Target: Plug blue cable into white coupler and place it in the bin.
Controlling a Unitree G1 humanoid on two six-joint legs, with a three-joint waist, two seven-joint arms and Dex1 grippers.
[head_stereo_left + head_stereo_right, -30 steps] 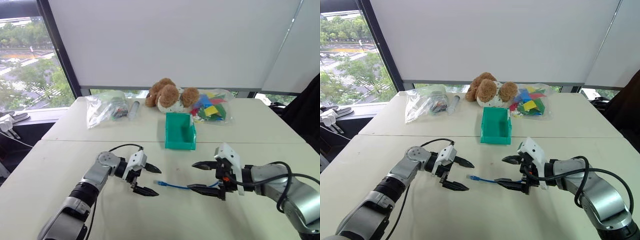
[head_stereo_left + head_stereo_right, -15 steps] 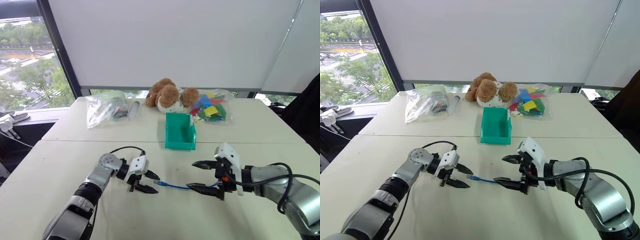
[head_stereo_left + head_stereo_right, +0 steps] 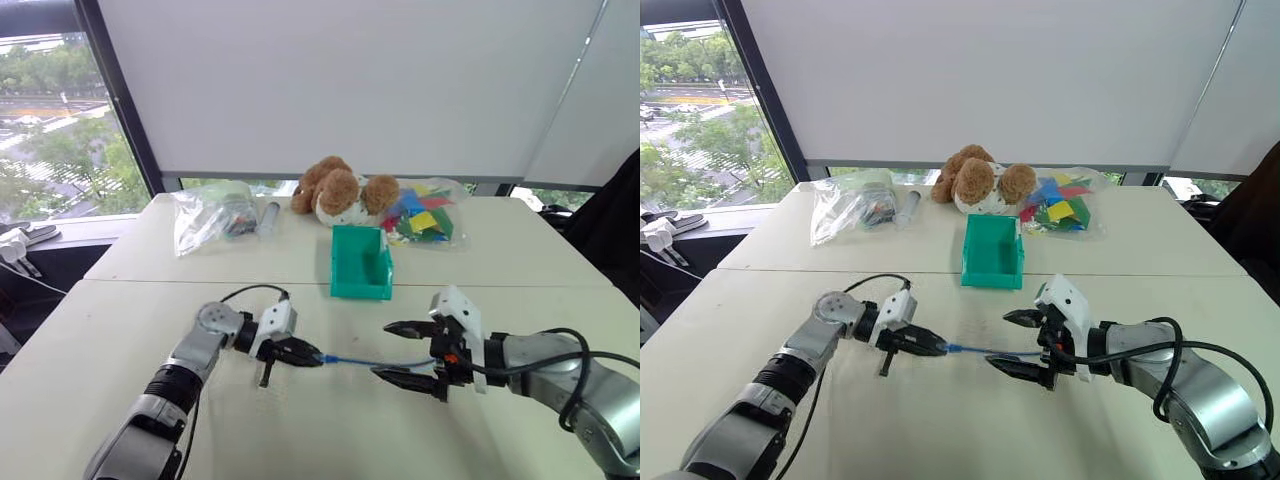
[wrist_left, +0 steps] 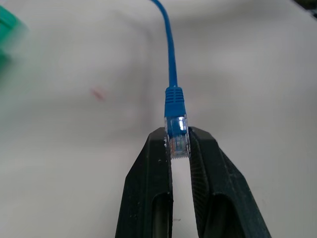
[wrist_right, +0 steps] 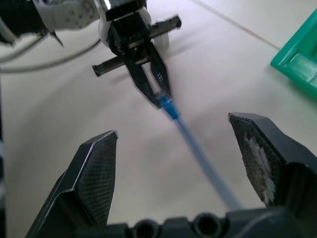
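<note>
The left gripper is clamped on the clear plug end of the blue cable. In the left wrist view its two fingers pinch the plug from both sides, just above the table. The cable runs right, nearly straight, and passes between the spread fingers of the right gripper, which grasps nothing. I cannot tell where its right end lies. The green bin stands across the seam between the two tabletops, apart from both grippers, with open tabletop between. A teddy bear, a clear bag and a bag of coloured pieces line the far edge.
</note>
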